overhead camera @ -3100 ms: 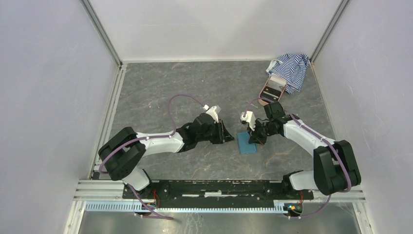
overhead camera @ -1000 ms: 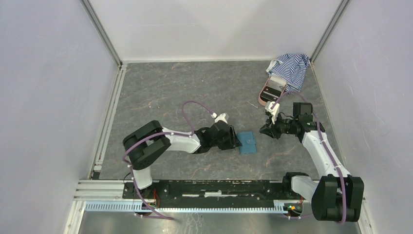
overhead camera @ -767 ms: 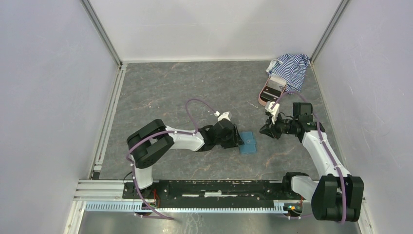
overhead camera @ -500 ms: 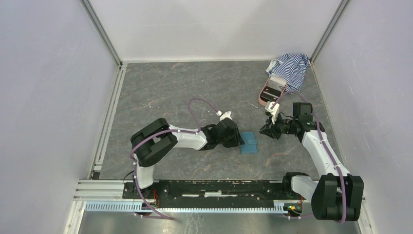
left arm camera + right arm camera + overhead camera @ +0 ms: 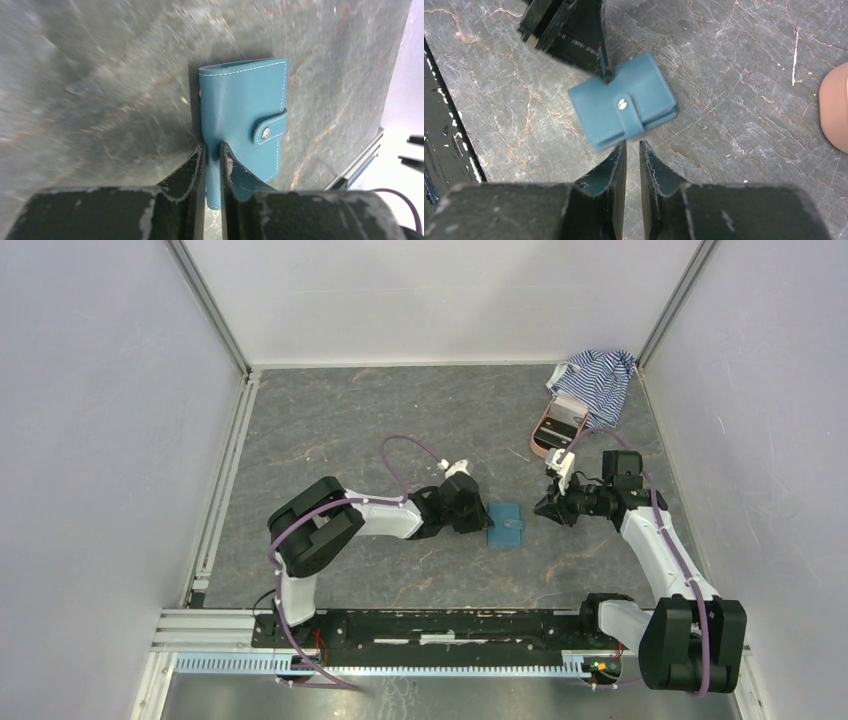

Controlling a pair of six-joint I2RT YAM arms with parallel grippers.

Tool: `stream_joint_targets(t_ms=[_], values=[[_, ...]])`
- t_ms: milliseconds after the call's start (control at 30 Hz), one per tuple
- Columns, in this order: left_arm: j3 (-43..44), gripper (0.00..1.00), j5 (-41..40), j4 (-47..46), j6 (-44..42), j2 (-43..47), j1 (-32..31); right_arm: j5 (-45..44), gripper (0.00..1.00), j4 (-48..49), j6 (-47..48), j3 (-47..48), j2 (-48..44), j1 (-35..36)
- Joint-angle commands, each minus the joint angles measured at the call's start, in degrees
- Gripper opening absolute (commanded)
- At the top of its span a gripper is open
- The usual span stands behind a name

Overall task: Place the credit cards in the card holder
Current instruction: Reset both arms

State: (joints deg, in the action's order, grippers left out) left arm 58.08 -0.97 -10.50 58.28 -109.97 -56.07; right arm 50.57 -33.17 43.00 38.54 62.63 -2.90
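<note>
From above, my left jaws reach in low over the grey marbled desk [image 5: 350, 420]. The small teal-blue folding card holder [image 5: 506, 525], soft and stitched, lies right at their tips on the side toward my right arm. My right jaws point at it from the opposite side, near it but apart. Well behind my right jaws, a pink oval case [image 5: 556, 425] lies touching a blue-and-white striped cloth [image 5: 598, 380].

Through my left wrist camera, the card holder [image 5: 245, 115] stands straight ahead of the jaws, its snap tab [image 5: 269, 131] fastened across the right-hand edge. My left jaws are drawn almost together, and the holder's near long edge sits pinched between my two black fingers [image 5: 196, 167].

Through my right wrist camera, the card holder [image 5: 594, 107] lies just beyond the tips, slightly blurred, with the tab [image 5: 628, 112] facing me. My right jaws stand a narrow slit apart with only bare desk showing between them, so they grip nothing. My left fingers [image 5: 574, 30] meet the holder's far edge. The pink case [image 5: 836, 112] shows off to the right of the jaws.
</note>
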Motion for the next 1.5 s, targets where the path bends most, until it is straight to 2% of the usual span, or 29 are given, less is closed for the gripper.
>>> stream_joint_targets(t_ms=[0, 133, 233, 367, 567, 600, 700, 767, 833, 900, 967, 1000, 1033, 1133, 1267, 1467], values=[[-1.5, 0.15, -2.1, 4.5, -5.5, 1.9, 4.4, 1.1, 0.21, -0.2, 0.9, 0.1, 0.1, -0.5], [-3.3, 0.2, 1.4, 2.4, -7.7, 3.4, 7.8, 1.2, 0.21, -0.3, 1.2, 0.1, 0.4, -0.5], [-3.8, 0.39, 3.0, 2.8, -10.0, 5.7, 9.5, 1.1, 0.21, -0.5, 1.5, 0.0, 0.3, -0.8], [-2.2, 0.58, -2.0, 9.3, -15.5, 12.5, 10.0, 0.7, 0.2, -0.6, 1.9, -0.1, -0.6, -1.7], [-2.4, 0.63, -8.1, 16.5, -25.6, 32.3, 10.0, -0.6, 0.2, -0.3, 2.5, 1.0, -5.0, -2.9], [-2.8, 0.67, -9.1, 16.9, -27.2, 36.3, 10.0, -1.9, 0.2, -0.3, 2.4, 1.8, -6.0, -3.0], [-4.9, 0.99, -11.6, 16.6, -28.9, 47.8, 10.7, -5.8, 0.21, -1.5, 2.2, 7.0, -8.4, -3.2], [-7.0, 1.0, -9.2, 14.1, -30.1, 55.4, 12.2, -8.0, 0.24, -2.9, 2.1, 11.6, -9.4, -3.3], [-7.3, 1.0, -7.6, 13.6, -30.9, 61.2, 13.3, -9.2, 0.35, -4.5, 1.7, 16.4, -9.7, -3.3], [-5.1, 1.0, -7.6, 16.6, -31.3, 64.3, 13.6, -9.6, 0.53, -5.9, 0.8, 21.0, -9.6, -3.4], [-1.1, 1.0, -7.0, 21.2, -32.1, 64.9, 13.6, -9.1, 0.75, -6.4, -0.9, 24.7, -9.4, -3.5], [0.9, 1.0, -6.0, 23.2, -32.5, 64.5, 13.6, -8.5, 0.9, -6.3, -1.8, 26.6, -9.5, -3.5], [2.8, 1.0, -4.8, 25.1, -32.8, 64.0, 13.6, -8.0, 0.98, -5.6, -3.8, 27.7, -9.7, -3.5], [6.9, 1.0, -0.8, 29.5, -32.9, 62.3, 13.6, -7.6, 0.98, -3.4, -9.2, 31.0, -11.0, -3.5], [10.3, 1.0, 2.2, 33.5, -31.9, 61.4, 13.6, -11.3, 0.98, 0.4, -18.6, 34.4, -13.0, -3.5], [11.2, 1.0, 3.0, 34.9, -30.9, 62.2, 13.6, -8.1, 0.98, -0.4, -24.9, 38.8, -13.8, -3.5]])
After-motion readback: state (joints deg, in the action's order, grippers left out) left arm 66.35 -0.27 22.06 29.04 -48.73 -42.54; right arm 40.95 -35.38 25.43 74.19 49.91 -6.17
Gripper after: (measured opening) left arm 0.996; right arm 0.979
